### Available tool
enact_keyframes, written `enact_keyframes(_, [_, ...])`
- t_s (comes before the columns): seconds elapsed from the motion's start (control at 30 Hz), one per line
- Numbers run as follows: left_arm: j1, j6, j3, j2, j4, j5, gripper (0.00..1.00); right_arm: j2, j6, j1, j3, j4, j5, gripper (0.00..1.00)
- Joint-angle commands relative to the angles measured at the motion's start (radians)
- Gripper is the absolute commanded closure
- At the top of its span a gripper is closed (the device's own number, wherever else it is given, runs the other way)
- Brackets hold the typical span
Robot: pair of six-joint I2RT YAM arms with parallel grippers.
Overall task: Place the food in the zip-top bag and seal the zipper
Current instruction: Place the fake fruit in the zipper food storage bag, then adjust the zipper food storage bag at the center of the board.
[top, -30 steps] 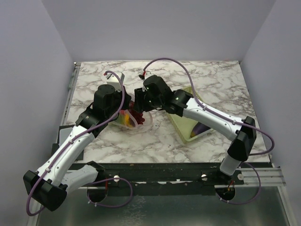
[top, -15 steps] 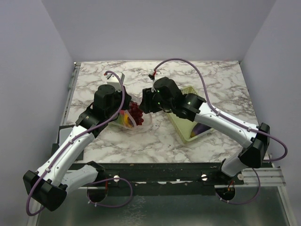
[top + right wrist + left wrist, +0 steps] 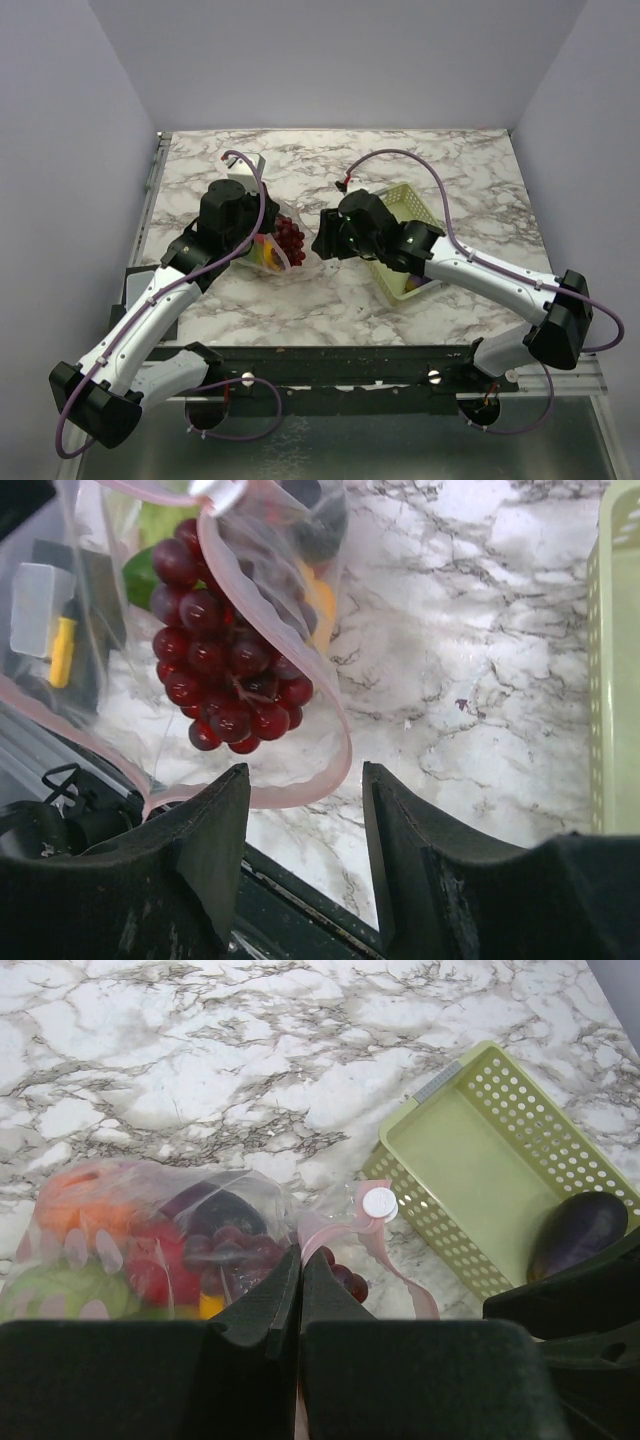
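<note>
Pinched shut on zip-top bag [image 3: 150, 1230] rim: left tool [image 3: 300, 1260]; right tool [image 3: 305, 780] agape, empty, beside grapes [image 3: 225, 670].

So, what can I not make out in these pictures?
Left wrist: the right arm hides part of the eggplant and that corner of the basket; the left gripper hides the zip-top bag's near edge.
Top external: the right arm covers most of the basket's inside.
Right wrist: cannot tell whether the grapes lie wholly inside the bag.

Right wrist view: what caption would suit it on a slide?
Open right gripper facing grapes at the pink-edged mouth of the clear bag, over a marble table.
</note>
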State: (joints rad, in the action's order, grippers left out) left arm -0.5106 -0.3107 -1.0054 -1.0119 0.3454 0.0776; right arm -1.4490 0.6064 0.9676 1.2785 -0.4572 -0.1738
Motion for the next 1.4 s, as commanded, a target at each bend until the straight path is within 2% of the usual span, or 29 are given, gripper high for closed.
enact_keyframes(0.0, [-0.001, -0.009, 0.007, 0.006, -0.021, -0.012, 0.98, 0.012, 0.088, 0.005, -0.052, 0.079, 0.008, 0.46])
enact_keyframes(0.33, [-0.001, -0.008, 0.007, 0.006, -0.02, -0.012, 0.98, -0.059, 0.167, 0.004, -0.089, 0.141, -0.018, 0.48])
enact_keyframes(0.97, [-0.001, -0.008, 0.005, 0.01, -0.02, -0.016, 0.98, -0.15, 0.21, 0.003, -0.11, 0.163, -0.052, 0.53])
enact_keyframes(1.2, [0.0, -0.008, 0.005, 0.007, -0.02, -0.015, 0.98, -0.143, 0.222, 0.003, -0.122, 0.201, -0.021, 0.75])
enact_keyframes(1.3, [-0.001, -0.008, 0.007, 0.008, -0.02, -0.014, 0.98, -0.126, 0.218, 0.003, -0.114, 0.207, -0.015, 0.95])
enact_keyframes(1.37, [0.0, -0.005, 0.007, 0.009, -0.02, -0.012, 0.98, -0.1, 0.203, 0.003, -0.11, 0.216, -0.015, 0.99])
